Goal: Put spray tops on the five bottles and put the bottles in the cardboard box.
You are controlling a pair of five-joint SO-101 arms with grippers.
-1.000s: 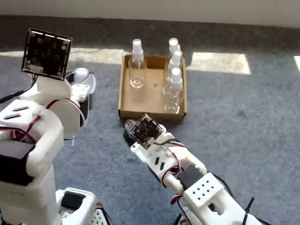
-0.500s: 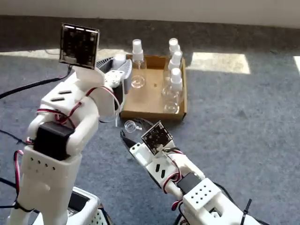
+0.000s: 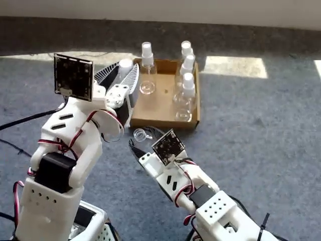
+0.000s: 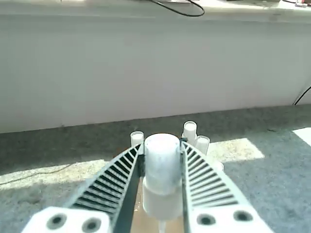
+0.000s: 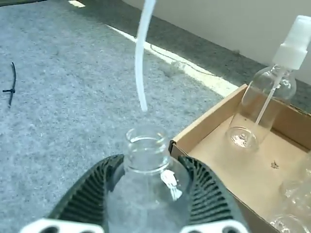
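My left gripper [image 3: 123, 75] is shut on a white spray top [image 4: 161, 165], held above the carpet by the left wall of the cardboard box [image 3: 161, 103]. Its thin dip tube [image 5: 144, 53] hangs down just over the open neck of a clear bottle [image 5: 146, 165]. That bottle [image 3: 140, 134] is upright in front of the box, with my right gripper [image 3: 143, 140] shut on it. Several capped bottles [image 3: 186, 85] stand inside the box, one at its back left [image 3: 147, 70].
Grey carpet [image 3: 261, 130] covers the floor around the box, with sunlit patches behind it. A pale wall [image 4: 146, 63] runs along the back. A black cable [image 3: 22, 118] trails at the left beside the left arm.
The left arm swung right and forward with the spray top, from the far left to beside the box, bringing the tube over the bottle. The right gripper kept the bottle in front of the box.
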